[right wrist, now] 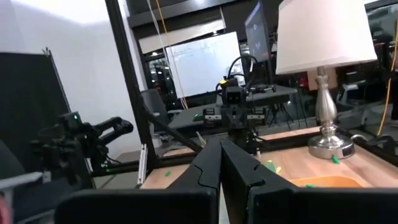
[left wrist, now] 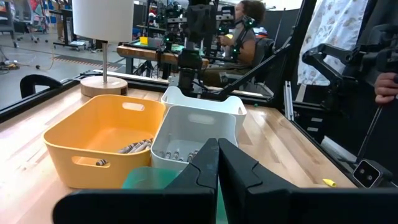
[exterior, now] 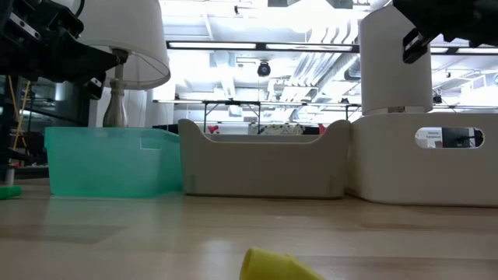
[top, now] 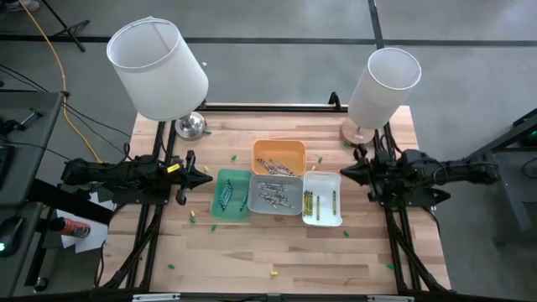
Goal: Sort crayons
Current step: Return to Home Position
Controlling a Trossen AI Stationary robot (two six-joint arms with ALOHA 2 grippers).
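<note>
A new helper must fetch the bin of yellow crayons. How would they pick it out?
On the wooden table, four trays cluster between the left gripper and right gripper. Take the white tray, the end one nearest the right gripper; unlike the grey tray, green tray and orange tray, it holds yellow crayons.

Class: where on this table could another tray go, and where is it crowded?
Crowded: the centre, orange tray, green tray, grey tray, white tray together between left gripper and right gripper. Free: the table strip from them to the near edge, only few stray crayons.
</note>
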